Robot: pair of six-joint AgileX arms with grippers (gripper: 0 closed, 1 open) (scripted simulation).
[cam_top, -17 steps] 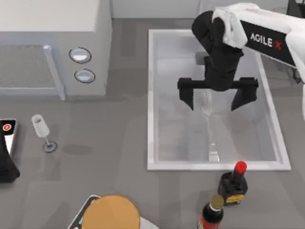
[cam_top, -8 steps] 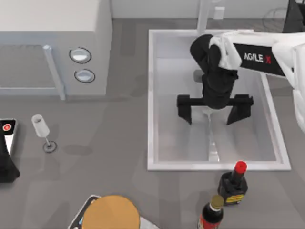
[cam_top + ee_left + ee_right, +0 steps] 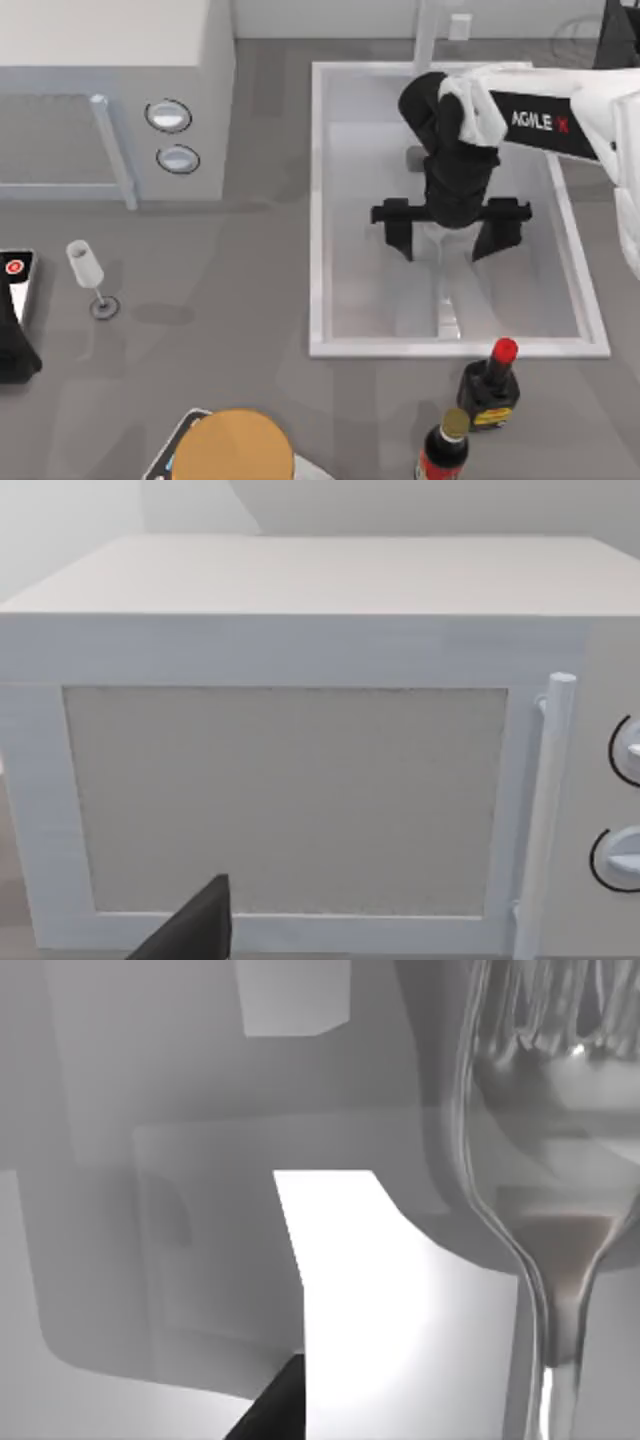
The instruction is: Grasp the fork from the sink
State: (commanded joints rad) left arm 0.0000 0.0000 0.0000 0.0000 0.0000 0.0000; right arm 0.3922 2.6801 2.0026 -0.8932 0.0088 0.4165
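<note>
Nearest the front edge of the counter stand two dark sauce bottles: one with a gold cap, one with a red cap. To their left is a round tan object. One wine glass stands at the left, near my parked left arm.

Beyond the bottles lies one sink. In it rests one fork: slim, silvery, its handle running toward the near rim. The right wrist view shows its tines and narrow neck close up.

My right pincer is low in the basin, its two black fingers spread wide on either side of the fork's head, which the wrist partly covers.

Farther left stands one pale microwave with two dials; the faucet post rises behind the sink.
</note>
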